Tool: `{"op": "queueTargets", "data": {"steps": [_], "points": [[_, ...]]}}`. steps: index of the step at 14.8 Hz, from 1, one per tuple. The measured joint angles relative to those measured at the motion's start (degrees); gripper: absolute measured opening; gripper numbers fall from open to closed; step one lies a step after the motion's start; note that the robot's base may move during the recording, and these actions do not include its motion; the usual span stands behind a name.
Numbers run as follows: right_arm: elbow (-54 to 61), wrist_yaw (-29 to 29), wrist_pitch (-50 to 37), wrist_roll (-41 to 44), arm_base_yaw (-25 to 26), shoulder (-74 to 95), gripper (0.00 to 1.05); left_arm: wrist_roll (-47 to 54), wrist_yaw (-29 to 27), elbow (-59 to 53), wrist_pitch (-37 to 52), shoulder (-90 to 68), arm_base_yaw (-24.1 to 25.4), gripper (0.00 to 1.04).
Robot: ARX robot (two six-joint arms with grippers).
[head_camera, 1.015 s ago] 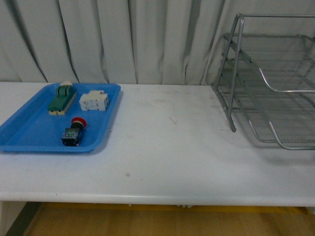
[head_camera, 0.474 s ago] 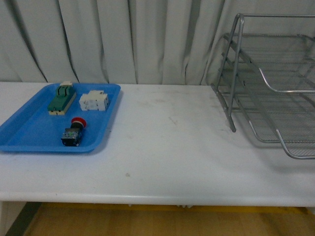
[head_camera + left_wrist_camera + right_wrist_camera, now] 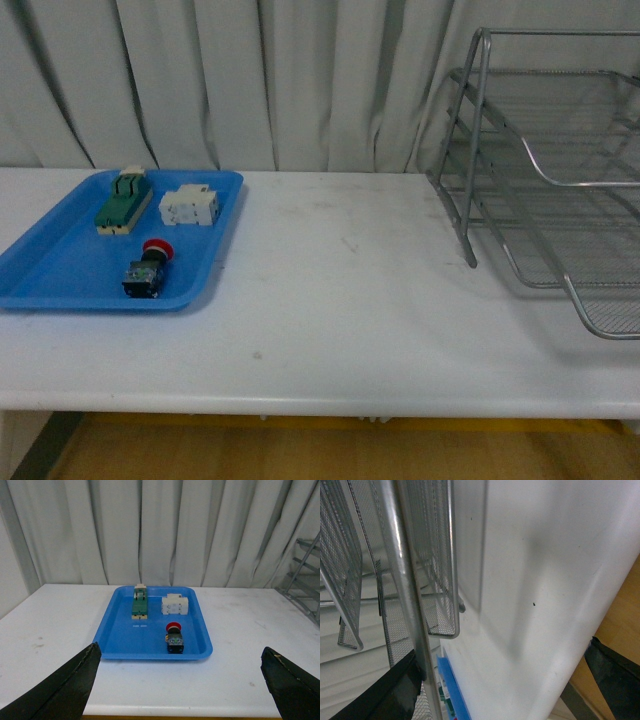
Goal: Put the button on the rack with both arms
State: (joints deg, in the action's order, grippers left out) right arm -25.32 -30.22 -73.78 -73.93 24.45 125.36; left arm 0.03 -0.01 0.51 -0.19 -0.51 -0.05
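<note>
The button (image 3: 150,268), with a red cap and a black body, lies in the blue tray (image 3: 60,270) at the left of the table. In the left wrist view the button (image 3: 173,636) lies ahead of my left gripper (image 3: 180,690), which is open, empty and well short of the tray. The silver wire rack (image 3: 560,180) stands at the right. My right gripper (image 3: 500,685) is open and empty, close beside the rack's frame tube (image 3: 405,580), over the table's front edge. Neither arm shows in the front view.
The tray also holds a green-and-cream switch (image 3: 124,198) and a white block (image 3: 190,206). The white table (image 3: 340,300) runs between tray and rack. A grey curtain hangs behind. The tray's blue edge (image 3: 452,690) shows far off in the right wrist view.
In the front view the front rim of the rack's middle tray has come nearer and lower. The tray and the button have not moved.
</note>
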Motion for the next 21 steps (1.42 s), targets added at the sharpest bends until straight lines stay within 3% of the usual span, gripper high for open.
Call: {"op": "queueTargets", "data": {"steps": [9,10,11,12,14,17,19,21], "points": [[1.57,-1.22,0.00,0.00,-0.87,-10.40,0.98,0.00,0.00,0.00,0.00,0.00,0.00,0.98],[3.89,2.78,5.92,5.84,-1.81,-15.76,0.92,0.00,-0.04,0.00,0.02,0.00,-0.02,0.98],[10.40,8.66,8.55,21.16,-4.66,-31.26,0.77,0.00,0.00,0.00,-0.04,0.00,0.07,0.98],[12.92,12.22,8.57,42.86,-6.93,-47.08,0.61,0.00,0.00,0.00,0.00,0.00,0.04,0.98],[19.69,14.71,16.35,64.04,-9.64,-58.49,0.35,0.00,-0.02,0.00,0.02,0.00,0.04,0.98],[23.41,17.97,28.20,71.87,-12.13,-76.32,0.01,0.00,0.00,0.00,0.00,0.00,0.04,0.98],[24.72,20.09,40.50,73.13,-14.03,-90.29,0.02,0.00,0.00,0.00,0.00,0.00,0.04,0.98],[24.72,22.32,46.36,73.55,-16.83,-97.88,0.02,0.00,0.02,0.00,0.00,0.00,0.04,0.98]]}}
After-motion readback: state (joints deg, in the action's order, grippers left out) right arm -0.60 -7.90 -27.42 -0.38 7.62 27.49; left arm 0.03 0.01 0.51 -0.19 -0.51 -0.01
